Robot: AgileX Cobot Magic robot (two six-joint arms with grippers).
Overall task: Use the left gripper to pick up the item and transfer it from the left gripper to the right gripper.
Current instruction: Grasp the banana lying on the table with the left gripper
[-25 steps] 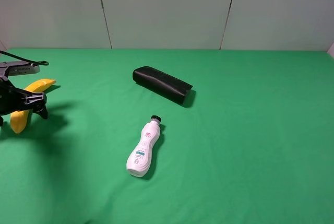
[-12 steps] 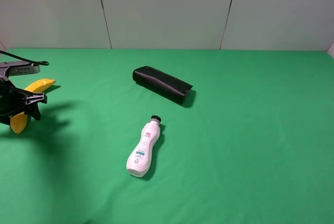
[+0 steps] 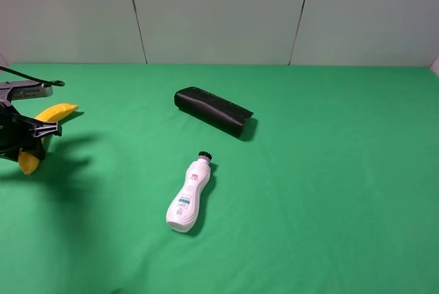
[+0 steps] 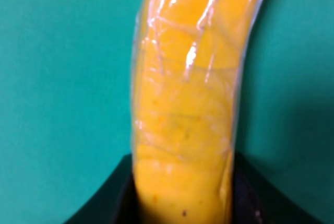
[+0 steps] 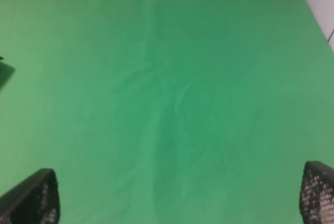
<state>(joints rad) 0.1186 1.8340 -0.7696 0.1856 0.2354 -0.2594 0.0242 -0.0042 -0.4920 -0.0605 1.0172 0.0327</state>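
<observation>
The item, a yellow banana (image 3: 57, 111), lies at the far left of the green cloth. My left gripper (image 3: 33, 136) is shut on its middle, so only the two ends show on either side of the black claw. In the left wrist view the banana (image 4: 188, 104) is wrapped in clear film and runs out from between the dark jaws of the left gripper (image 4: 182, 198), which press on both its sides. The right gripper (image 5: 175, 195) is out of the exterior view. Its wrist view shows its two fingertips (image 5: 34, 198) far apart, open, with only bare cloth between them.
A black oblong case (image 3: 213, 111) lies at the middle back of the green cloth. A white bottle with a black cap (image 3: 188, 194) lies on its side in front of it. A pale panelled wall closes the far edge.
The left gripper's jaws have closed onto the banana, which has shifted slightly in the grip. The bottle and the case have not moved.
</observation>
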